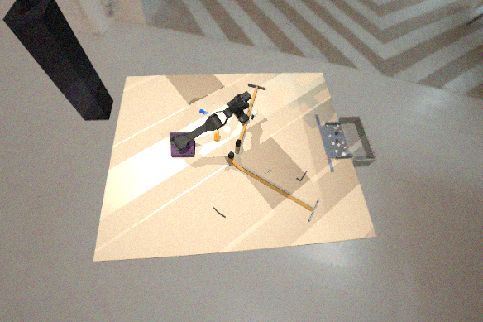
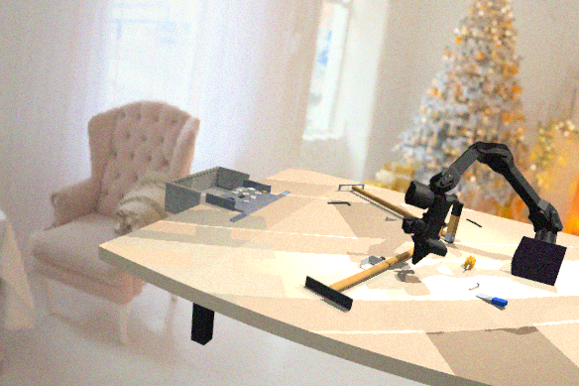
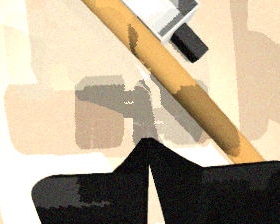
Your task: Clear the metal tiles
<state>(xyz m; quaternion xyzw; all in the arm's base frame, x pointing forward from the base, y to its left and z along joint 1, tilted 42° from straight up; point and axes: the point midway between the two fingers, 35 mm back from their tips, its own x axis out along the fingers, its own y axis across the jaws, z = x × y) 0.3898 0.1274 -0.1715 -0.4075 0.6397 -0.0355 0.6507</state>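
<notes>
Room with pale curtained windows, a pink buttoned armchair (image 2: 141, 145) and a lit Christmas tree (image 2: 488, 80); striped flooring at the upper right of the top view. Table (image 1: 165, 224) (image 2: 238, 271), light-toned, banded with bright light and shadow. Arm, one, black, mounted on a dark purple block (image 1: 192, 154) (image 2: 525, 269). Claw (image 1: 245, 118) (image 2: 416, 259) (image 3: 149, 142), black, fingers brought together, nothing between them; poised over the table, near the handle of the dark-bladed scraper (image 1: 251, 110) (image 2: 372, 271) (image 3: 166, 65). That scraper: wooden handle, straight black blade, blade resting on the table. Second long-handled tool (image 1: 273, 186) (image 2: 382, 203): longer wooden handle, thin grey head, angled toward another part of the table; neither tool gripped. Bench plate (image 1: 325, 141) (image 2: 260, 208), blue-grey, with low side walls, well apart from the claw; metal tiles (image 1: 338, 141) (image 2: 250, 193), small, mostly whitish with a few dark or orange, scattered on it. Catch box (image 1: 365, 141) (image 2: 183, 196), grey, open-topped, adjoining the plate's far end; contents too indistinct to tell. Sundries: blue-handled item (image 1: 203, 112) (image 2: 498, 302); small orange object (image 1: 217, 136) (image 2: 470, 263); grey-and-black fitting (image 1: 254, 114) (image 2: 373, 262) (image 3: 168, 17) beside the dark-bladed scraper's handle; black L-shaped piece (image 1: 302, 176) (image 2: 340, 202); thin dark curved strip (image 1: 219, 212) (image 2: 474, 222)
</notes>
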